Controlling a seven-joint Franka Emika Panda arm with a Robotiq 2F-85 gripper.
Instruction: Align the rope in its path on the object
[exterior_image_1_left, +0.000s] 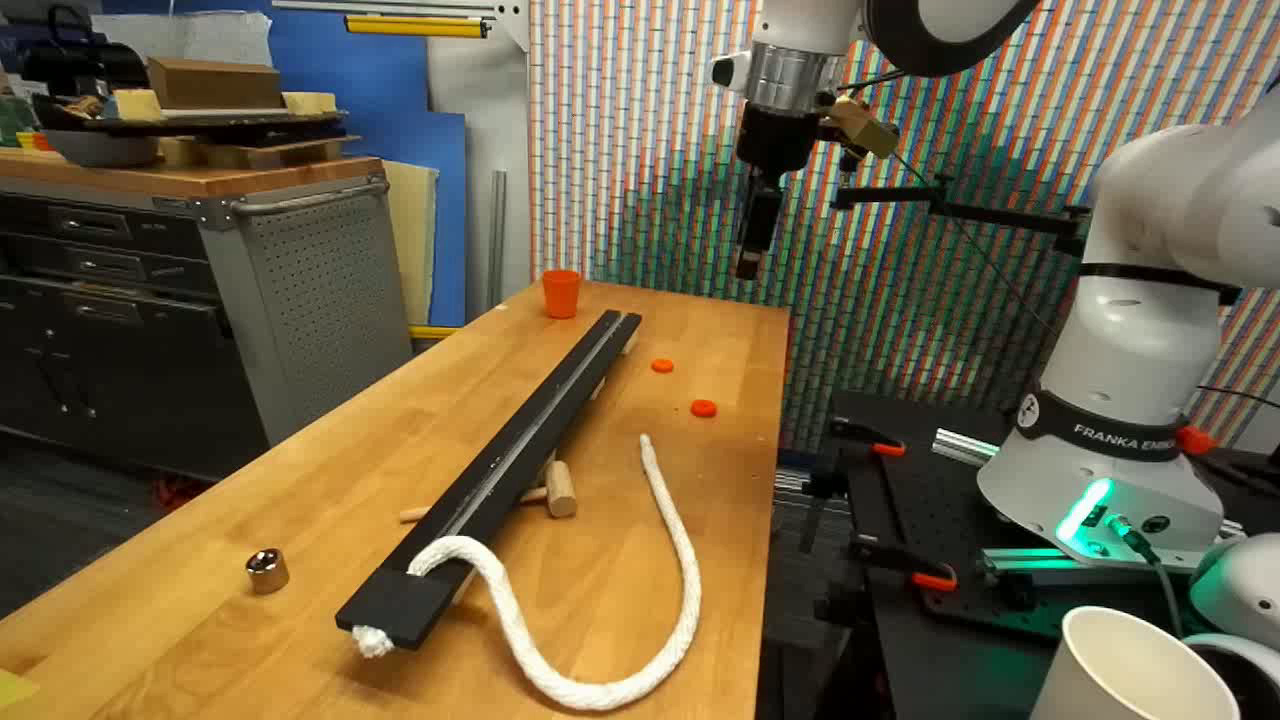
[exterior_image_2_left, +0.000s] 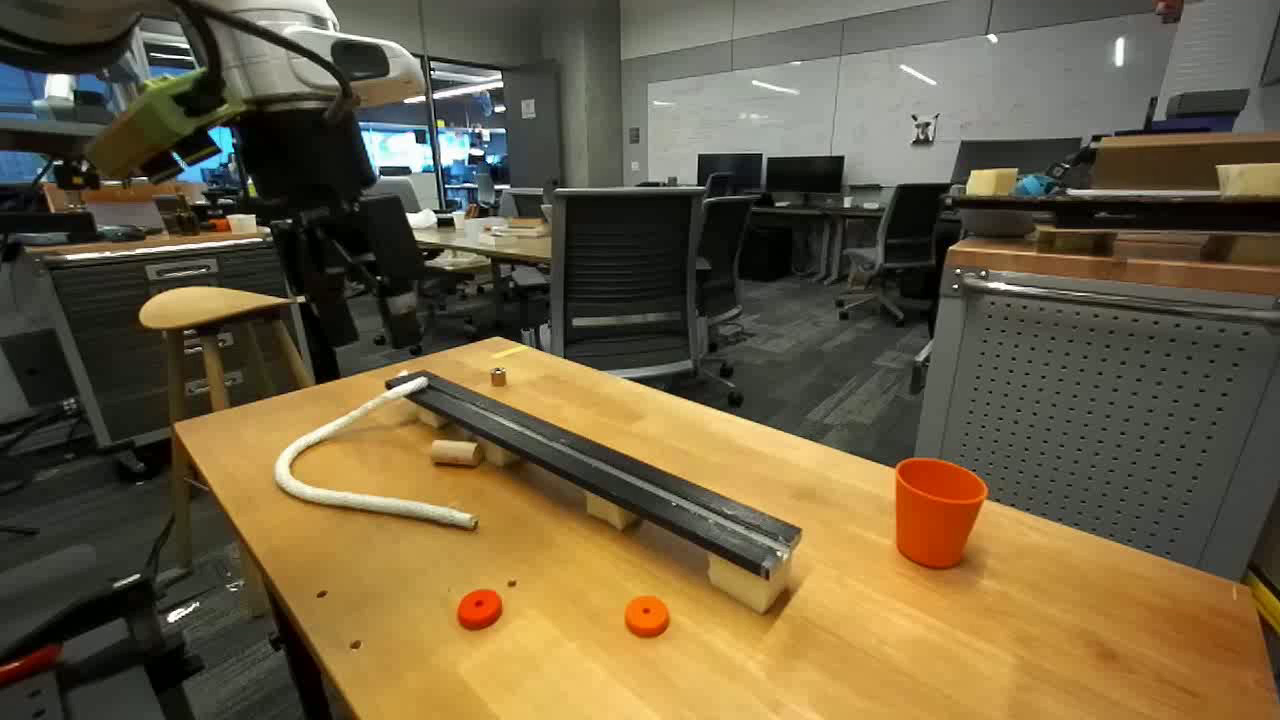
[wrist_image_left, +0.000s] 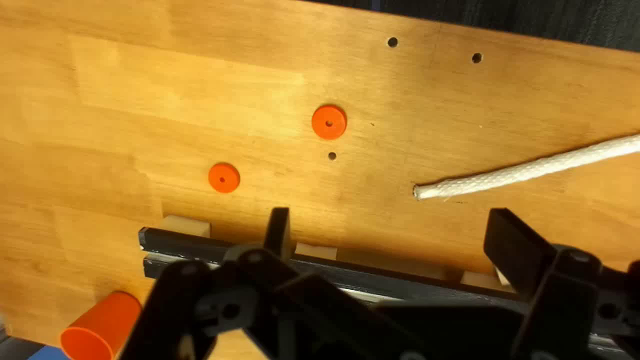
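In both exterior views: rope (exterior_image_1_left: 600, 694) bowing beside black rail (exterior_image_1_left: 540, 440), one end poking through rail's capped end; overpulling possibly freeing it. Wrist view: gripper (wrist_image_left: 394, 234) hovering above rail, gaping, empty; misjudged height possibly missing rope's loose end.

Rope (exterior_image_1_left: 590, 695) mostly on table (exterior_image_1_left: 735, 430) beside rail (exterior_image_1_left: 530, 452); 2 discs (exterior_image_2_left: 647, 620) nearby.

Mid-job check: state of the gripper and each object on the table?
Gripper: open, empty
Black grooved rail: raised on pale blocks
White rope: one end threaded through rail's end, rest unseated, curving beside rail
Orange cup: upright
Orange discs: both flat
Wooden mallet: lying, handle under rail
Metal cylinder: upright
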